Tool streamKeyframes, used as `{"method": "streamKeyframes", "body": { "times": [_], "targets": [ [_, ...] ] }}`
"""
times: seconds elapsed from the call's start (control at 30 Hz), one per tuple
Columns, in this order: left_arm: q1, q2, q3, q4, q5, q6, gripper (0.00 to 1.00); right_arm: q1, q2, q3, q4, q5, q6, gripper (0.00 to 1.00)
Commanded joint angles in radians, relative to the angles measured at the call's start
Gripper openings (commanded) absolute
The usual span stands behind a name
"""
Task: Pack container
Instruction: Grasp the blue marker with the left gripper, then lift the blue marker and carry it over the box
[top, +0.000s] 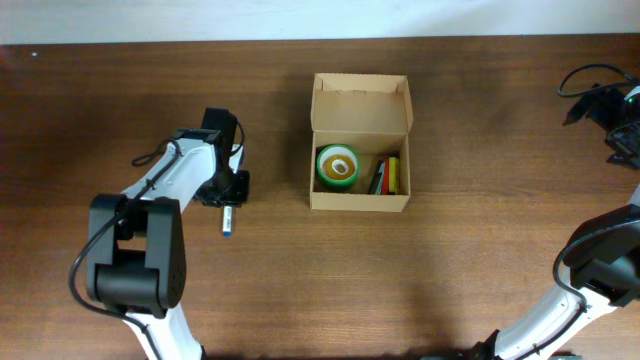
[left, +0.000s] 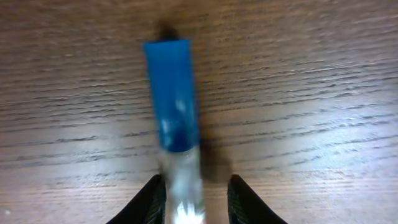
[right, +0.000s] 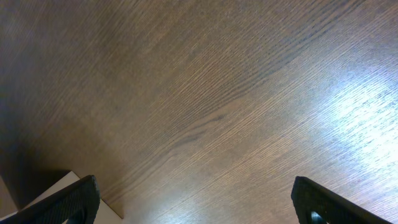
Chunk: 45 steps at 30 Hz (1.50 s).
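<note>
**Overhead view finds box part-filled as left arm lines up on a stray pen**

A brown wooden table (top: 450, 280) carries the scene. The left arm (top: 165, 190) reaches over its left half. The right gripper (right: 199, 211) idles far to the right, its jaws spread wide over bare wood and holding nothing.

Mid-table, towards the back, sits the container (top: 360, 200), a tan cardboard box. It stands open with its flap lid (top: 360, 90) upright at the far side. Inside lie a green tape roll (top: 338, 165) on the left and a few pens (top: 388, 176), red and yellow among them, against the right wall.

Well to the left of the box, a blue-capped pen (top: 227, 220) lies flat on the wood, cap pointing towards the front.

In the left wrist view, the left gripper (left: 194, 208) is low over the pen's clear barrel. Its fingers (left: 149, 202) flank the barrel, one against it or very nearly, the other with a sliver of table showing between. The jaws look unclosed, so the pen is not yet grasped.

The step in hand appears to be picking up this pen, the only loose item in sight. The next move calls for closing squarely on the slim, round barrel, which could roll. Then comes a lift, a carry to the right and a release inside the box, clear of its near wall.
</note>
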<state>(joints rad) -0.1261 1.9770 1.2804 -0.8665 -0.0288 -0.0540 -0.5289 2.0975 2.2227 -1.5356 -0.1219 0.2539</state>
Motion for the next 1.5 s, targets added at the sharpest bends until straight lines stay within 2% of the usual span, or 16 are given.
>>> {"method": "streamKeyframes", "body": {
  "times": [0.0,0.07,0.1,0.23,0.27,0.5,0.73,1.0,1.13,1.37,1.47],
  "targets": [
    [0.002,0.043,-0.007,-0.001,0.014,-0.014,0.31,-0.001,-0.008,-0.008,0.003,0.002,-0.003,0.99],
    [0.002,0.064,-0.007,0.000,0.024,-0.014,0.31,-0.001,-0.008,-0.008,0.003,0.002,-0.003,1.00],
    [0.002,0.069,-0.007,0.000,0.026,-0.014,0.27,-0.001,-0.008,-0.008,0.003,0.002,-0.003,0.99],
    [0.002,0.080,-0.007,0.005,0.025,-0.014,0.03,-0.001,-0.008,-0.008,0.003,0.002,-0.003,0.99],
    [0.002,0.080,-0.007,0.008,0.025,-0.013,0.02,-0.001,-0.008,-0.008,0.003,0.002,-0.003,0.99],
    [0.002,0.080,0.099,-0.040,0.023,0.053,0.02,-0.001,-0.008,-0.008,0.003,0.002,-0.003,0.99],
    [0.002,0.080,0.505,-0.227,0.019,0.338,0.02,-0.001,-0.008,-0.008,0.003,0.002,-0.003,0.99],
    [-0.010,0.080,0.933,-0.254,0.033,0.583,0.03,-0.001,-0.008,-0.008,0.003,0.001,-0.003,0.99],
    [-0.062,0.080,1.032,-0.280,0.106,0.681,0.03,-0.001,-0.008,-0.008,0.002,0.001,-0.003,0.99],
    [-0.279,0.086,1.067,-0.353,0.115,0.867,0.01,-0.001,-0.008,-0.008,-0.010,0.002,-0.003,0.99],
    [-0.354,0.099,1.066,-0.383,0.117,0.883,0.01,-0.001,-0.008,-0.008,-0.015,0.002,-0.003,0.99]
  ]
}}
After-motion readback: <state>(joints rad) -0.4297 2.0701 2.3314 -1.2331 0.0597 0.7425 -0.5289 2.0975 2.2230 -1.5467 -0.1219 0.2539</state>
